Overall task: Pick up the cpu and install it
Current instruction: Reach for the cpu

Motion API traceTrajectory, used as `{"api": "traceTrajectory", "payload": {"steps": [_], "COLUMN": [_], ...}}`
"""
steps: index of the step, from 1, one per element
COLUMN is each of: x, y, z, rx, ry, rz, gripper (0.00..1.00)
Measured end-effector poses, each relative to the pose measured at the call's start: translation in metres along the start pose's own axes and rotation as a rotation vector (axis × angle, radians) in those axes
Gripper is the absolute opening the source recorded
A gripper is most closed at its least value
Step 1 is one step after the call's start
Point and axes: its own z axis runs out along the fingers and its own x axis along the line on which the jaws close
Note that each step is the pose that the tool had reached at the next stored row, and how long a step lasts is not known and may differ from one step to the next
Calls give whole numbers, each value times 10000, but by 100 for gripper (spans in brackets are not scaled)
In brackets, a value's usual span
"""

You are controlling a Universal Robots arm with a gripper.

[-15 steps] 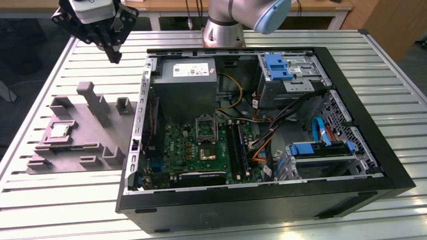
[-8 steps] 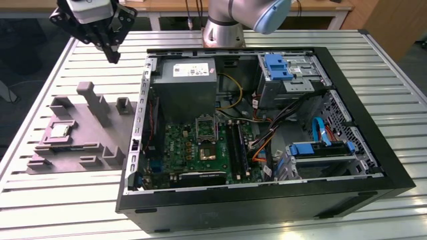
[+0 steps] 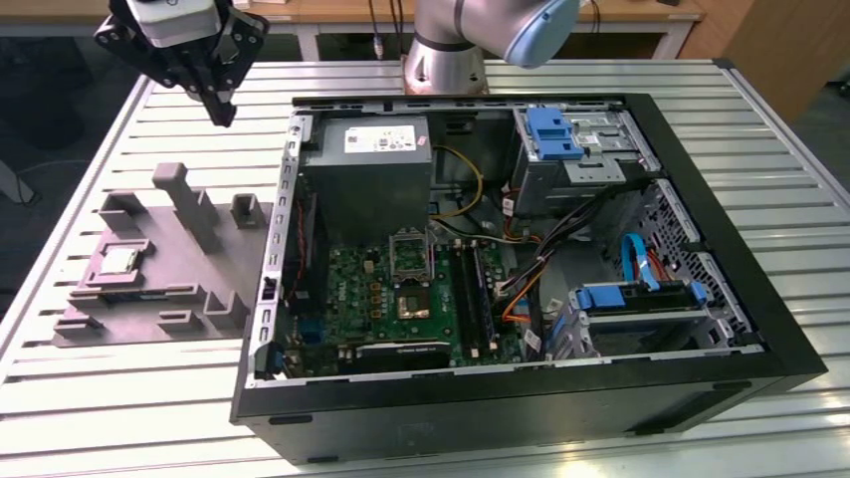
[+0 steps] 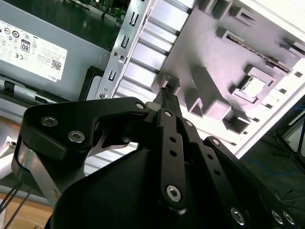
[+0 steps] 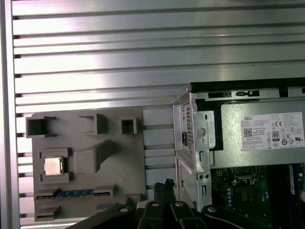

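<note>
"Over the far side of the table (image 3: 797, 149), on the exterior view's left, the gripper (image 3: 222, 108) hung in the air. Were its fingers apart?"

"No. In the second wrist view the fingertips (image 4: 167, 95) were pressed together with nothing between them, and they touched nothing."

"Where was the cpu (image 3: 122, 261)?"

"It lay flat in a square recess of the grey moulded tray (image 3: 146, 321), towards the tray's left edge in the exterior view. The gripper was above and beyond the tray's far edge, well apart from the chip."

"And the socket (image 3: 421, 303)?"

"It sat on the motherboard inside the open computer case (image 3: 743, 334), to the right of the tray. As far as could be judged it was empty, with its silver frame apparently lifted back."

"So how far along was the work?"

"At the very start, by the look of it. The chip had not been picked up, and nothing had been seated in the socket. Both steps were left to do."
</note>
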Motion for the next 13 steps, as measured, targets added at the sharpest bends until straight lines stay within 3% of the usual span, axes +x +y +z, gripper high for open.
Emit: {"api": "traceTrajectory", "payload": {"steps": [13], "x": [41], "y": [-3], "z": [-1], "rx": [0], "ry": [-1], "rz": [0], "gripper": [11]}}
